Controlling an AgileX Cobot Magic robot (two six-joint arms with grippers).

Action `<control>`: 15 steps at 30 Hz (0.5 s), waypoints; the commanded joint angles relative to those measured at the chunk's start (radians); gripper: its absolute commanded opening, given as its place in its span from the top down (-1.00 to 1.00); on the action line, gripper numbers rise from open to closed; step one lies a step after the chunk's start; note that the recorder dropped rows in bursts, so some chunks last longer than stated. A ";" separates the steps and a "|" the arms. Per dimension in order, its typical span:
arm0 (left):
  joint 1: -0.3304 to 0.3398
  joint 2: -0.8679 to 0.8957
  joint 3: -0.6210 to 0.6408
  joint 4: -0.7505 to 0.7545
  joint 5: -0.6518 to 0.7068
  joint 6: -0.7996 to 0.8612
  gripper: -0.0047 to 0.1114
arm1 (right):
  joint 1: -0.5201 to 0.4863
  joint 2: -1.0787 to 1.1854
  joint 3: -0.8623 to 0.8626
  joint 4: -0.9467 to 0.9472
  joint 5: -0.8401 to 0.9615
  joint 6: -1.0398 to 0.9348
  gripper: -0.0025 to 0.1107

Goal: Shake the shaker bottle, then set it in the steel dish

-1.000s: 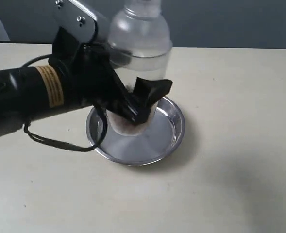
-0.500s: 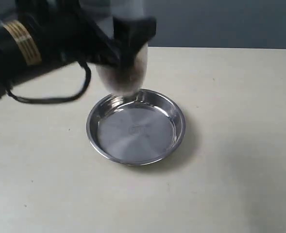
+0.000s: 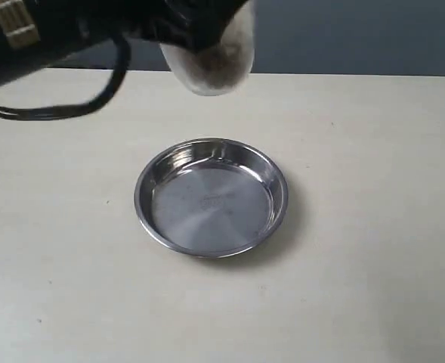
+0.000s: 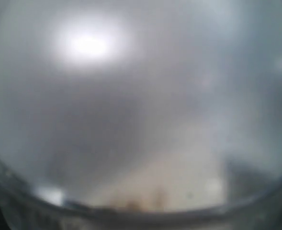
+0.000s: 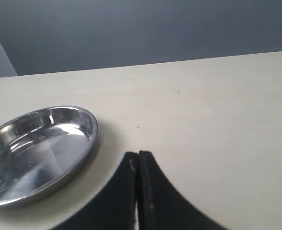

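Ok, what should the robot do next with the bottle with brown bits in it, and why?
Probably bring the clear frosted plastic shaker bottle down toward the round shiny steel dish. The left tool grips it up in the air, well clear of the dish, and the dish is empty.

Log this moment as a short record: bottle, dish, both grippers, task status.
shaker bottle: held up in the air, clear of the dish, brown granules at its base
steel dish: flat on the table, nothing in it
left gripper: jaws clamped on the shaker bottle
right gripper: jaws shut, holding nothing, off to one side of the dish
task status: bottle not yet set in the dish
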 commanded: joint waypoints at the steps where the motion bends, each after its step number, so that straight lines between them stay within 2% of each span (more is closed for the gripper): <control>1: -0.001 0.122 0.106 -0.008 0.160 0.000 0.91 | 0.002 -0.004 0.001 -0.005 -0.010 -0.001 0.97; 2: -0.001 0.062 0.069 0.008 0.006 0.000 0.91 | 0.002 -0.004 0.001 -0.005 -0.010 -0.001 0.97; 3: -0.001 0.015 0.030 -0.011 -0.068 0.000 0.91 | 0.002 -0.004 0.001 -0.005 -0.010 -0.001 0.97; 5: 0.008 0.002 0.026 -0.012 0.020 0.013 0.91 | 0.002 -0.004 0.001 -0.005 -0.010 -0.001 0.97; 7: 0.009 0.134 0.112 -0.048 0.143 -0.002 0.91 | 0.002 -0.004 0.001 -0.005 -0.010 -0.001 0.97; 8: 0.009 0.170 0.126 -0.069 0.126 -0.004 0.91 | 0.002 -0.004 0.001 -0.005 -0.010 -0.001 0.97; 11: -0.007 0.084 0.086 -0.054 -0.127 -0.004 0.91 | 0.002 -0.004 0.001 -0.005 -0.010 -0.001 0.97; 12: -0.010 0.047 0.069 -0.056 -0.171 -0.004 0.91 | 0.002 -0.004 0.001 -0.005 -0.010 -0.001 0.97; 13: -0.010 0.017 0.054 -0.045 -0.173 0.014 0.91 | 0.002 -0.004 0.001 -0.005 -0.010 -0.001 0.97; 15: -0.010 0.020 0.064 -0.076 -0.049 0.071 0.91 | 0.002 -0.004 0.001 -0.005 -0.010 -0.001 0.97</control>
